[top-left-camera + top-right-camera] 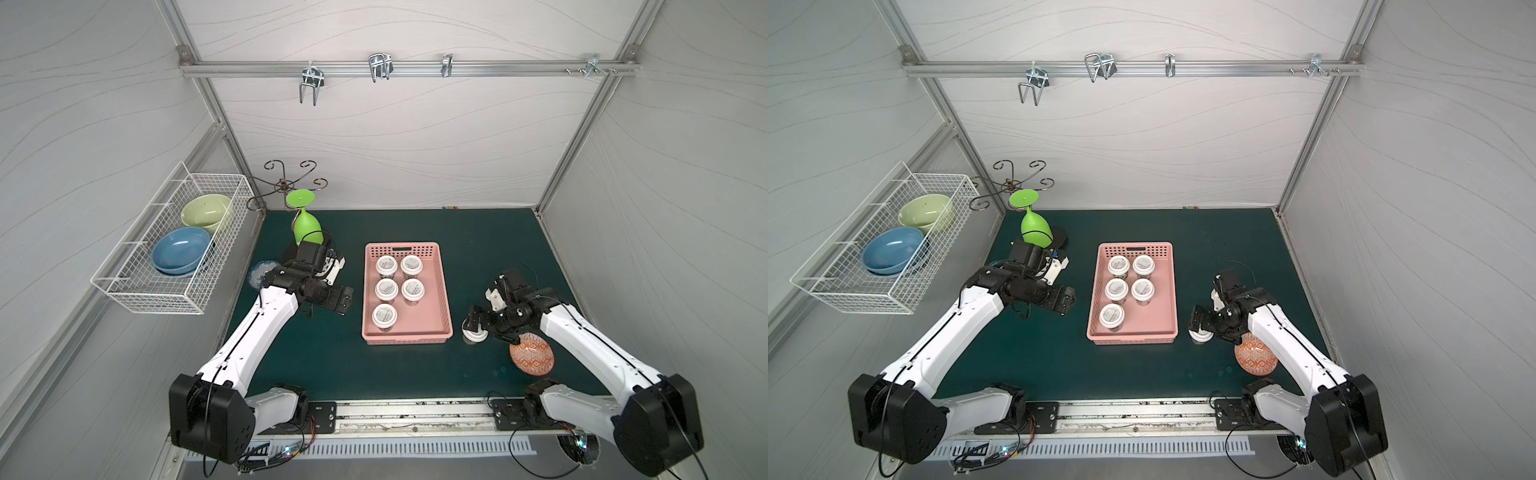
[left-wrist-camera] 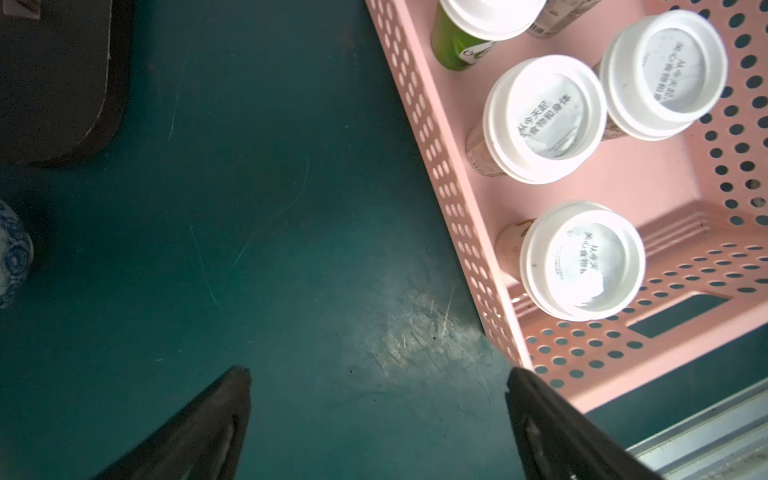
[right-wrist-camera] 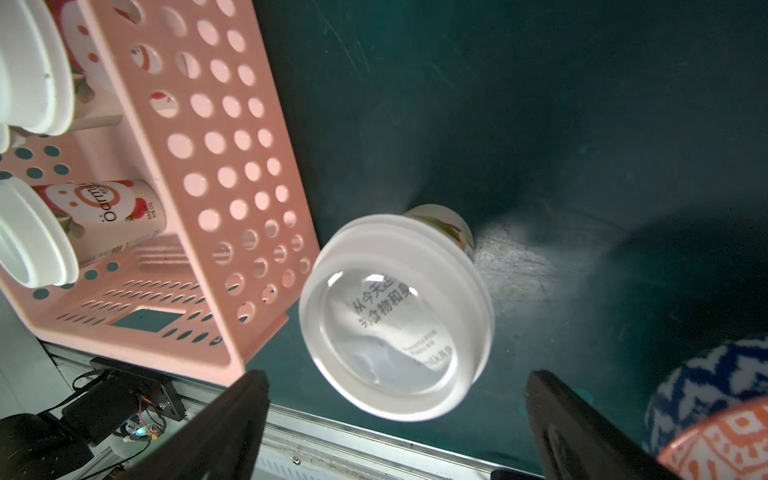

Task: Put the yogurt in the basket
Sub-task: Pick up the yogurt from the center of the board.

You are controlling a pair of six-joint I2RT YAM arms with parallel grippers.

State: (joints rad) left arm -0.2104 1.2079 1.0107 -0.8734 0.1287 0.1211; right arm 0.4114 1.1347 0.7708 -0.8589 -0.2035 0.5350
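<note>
Jaws are standing wide apart on the left gripper [image 1: 343, 301] and the right gripper [image 1: 474, 326]. In a top view, the right one is hovering over the lone yogurt [image 1: 476, 336], which is sitting just beside the basket [image 1: 445, 291] holding five upright cups [image 1: 384, 316]. In the left wrist view, spread fingers [image 2: 199, 436] are framing bare mat [image 2: 249, 208]. In the right wrist view, the yogurt is standing upright between the jaws, lid up.

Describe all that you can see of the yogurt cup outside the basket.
The cup stands upright on the green mat, beside the near right corner of the basket, apart from it. Its wide white plastic lid has a clear centre over grey printed text; the tapered body bears a pale label. The open right gripper hovers over it without touching.
</note>
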